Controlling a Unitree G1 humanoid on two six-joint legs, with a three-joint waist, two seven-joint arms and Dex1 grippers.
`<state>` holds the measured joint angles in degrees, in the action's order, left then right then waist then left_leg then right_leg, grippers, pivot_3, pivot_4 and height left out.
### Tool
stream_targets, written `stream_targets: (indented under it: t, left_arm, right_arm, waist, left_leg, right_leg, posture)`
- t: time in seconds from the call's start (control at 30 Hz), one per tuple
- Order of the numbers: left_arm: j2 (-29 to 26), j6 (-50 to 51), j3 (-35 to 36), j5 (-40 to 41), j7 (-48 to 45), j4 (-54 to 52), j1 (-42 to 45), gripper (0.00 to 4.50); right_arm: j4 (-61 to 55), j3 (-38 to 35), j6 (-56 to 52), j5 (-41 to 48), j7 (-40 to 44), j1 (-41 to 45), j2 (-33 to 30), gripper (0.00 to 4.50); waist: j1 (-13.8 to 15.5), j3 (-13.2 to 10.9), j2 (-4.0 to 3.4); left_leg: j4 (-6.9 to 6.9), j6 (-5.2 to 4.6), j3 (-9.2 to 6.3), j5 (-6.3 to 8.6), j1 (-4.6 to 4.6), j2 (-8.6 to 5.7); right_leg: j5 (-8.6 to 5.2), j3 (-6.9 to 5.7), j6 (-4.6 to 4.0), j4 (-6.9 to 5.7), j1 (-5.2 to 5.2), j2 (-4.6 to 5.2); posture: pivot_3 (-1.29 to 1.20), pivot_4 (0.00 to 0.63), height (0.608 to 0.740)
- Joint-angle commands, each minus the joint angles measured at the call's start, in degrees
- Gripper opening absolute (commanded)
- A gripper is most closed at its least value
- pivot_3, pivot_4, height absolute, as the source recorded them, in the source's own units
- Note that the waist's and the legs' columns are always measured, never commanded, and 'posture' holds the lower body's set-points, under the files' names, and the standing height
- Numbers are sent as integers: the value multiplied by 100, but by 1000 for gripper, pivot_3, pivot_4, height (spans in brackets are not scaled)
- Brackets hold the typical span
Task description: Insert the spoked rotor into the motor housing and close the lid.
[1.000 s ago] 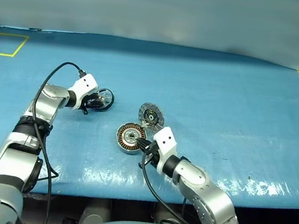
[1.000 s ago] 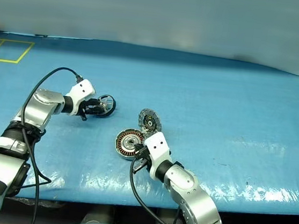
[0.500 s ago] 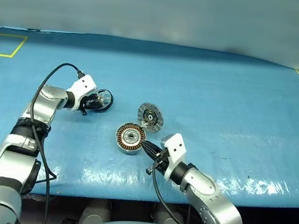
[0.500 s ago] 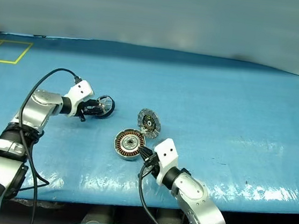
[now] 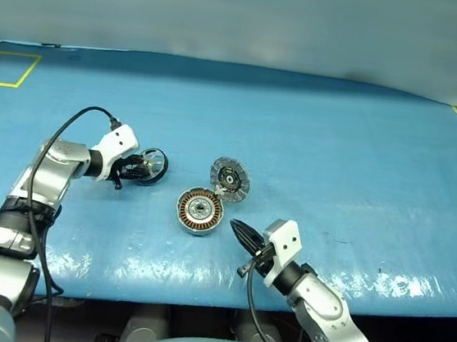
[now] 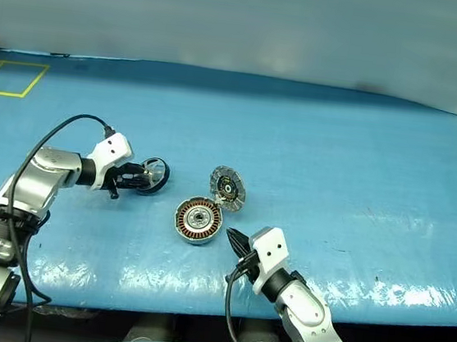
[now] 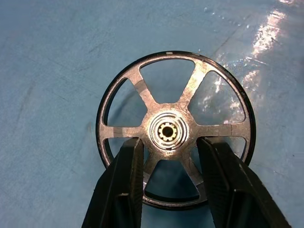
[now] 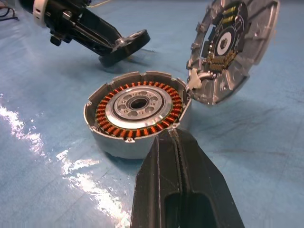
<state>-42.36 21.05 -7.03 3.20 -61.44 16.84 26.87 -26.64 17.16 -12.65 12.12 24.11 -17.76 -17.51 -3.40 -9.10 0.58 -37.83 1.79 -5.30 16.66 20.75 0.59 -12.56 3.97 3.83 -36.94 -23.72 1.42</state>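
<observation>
A: Head view first. Where are the parts?

B: The motor housing [image 5: 200, 211] lies flat on the blue desk [image 5: 338, 150], copper windings up. Its lid [image 5: 231, 178] stands open, hinged at the housing's 1 o'clock edge, inner face showing. The spoked rotor [image 5: 152, 166] sits at about 10 o'clock from the housing, apart from it.

A: And the claws?

B: The left claw [image 5: 140, 167] is at the rotor, reaching in from the 9 o'clock side. The right claw [image 5: 240, 232] lies at about 4 o'clock from the housing, near it, tips aimed toward it with a small strip of desk between.

A: Left wrist view?

B: The rotor fills the middle, 6 spokes and a pale hub, dark rim. The left claw's 2 fingers [image 7: 124, 180] stand partly open, 1 on each side of the hub, passing through the gaps between spokes. They look closed against the hub region, though I can't be sure the rotor is lifted or merely pinched in place.

A: Right wrist view?

B: The right claw's fingers [image 8: 166, 175] are pressed together, holding nothing, pointing at the housing's grey wall. The lid tilts up beyond the housing, dark centre and radial marks visible. Farther off, the left claw has the rotor on edge, its rim touching the desk.
</observation>
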Motion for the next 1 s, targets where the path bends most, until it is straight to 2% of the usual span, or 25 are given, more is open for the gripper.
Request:
stream_targets:
  t: [0.03,0.4,0.7,1.0]
  left_arm:
    - [-205,179,213,282,-185,-815,-124,1442]
    - [-240,795,-140,586,-441,-2060,-27,1441]
    - [-251,687,-533,720,-1144,-2218,360,1441]
    - [-52,501,-915,709,-1383,-2354,511,1441]
  right_arm:
    - [105,-16,491,-29,104,-71,72,0]
    - [558,-17,961,-73,278,-38,184,0]
    - [618,6,941,-117,239,-36,226,0]
    - [635,49,942,-53,307,-61,274,0]
  waist:
    - [12,-2,2]
    - [60,-3,1]
    - [68,-3,1]
    - [74,-2,1]
  left_leg:
    - [0,0,0,0,3,0]
    - [-4,0,1,0,1,1]
    - [-5,0,2,0,1,0]
    - [-6,0,1,0,1,0]
  right_leg:
    - [0,0,0,0,-2,0]
    - [-1,0,-1,-1,-1,-1]
    - [-2,0,-3,-2,0,-2]
    - [-2,1,-4,-2,1,-2]
  posture:
    - [0,150,740]
    - [0,150,740]
    - [0,150,740]
    - [0,150,740]
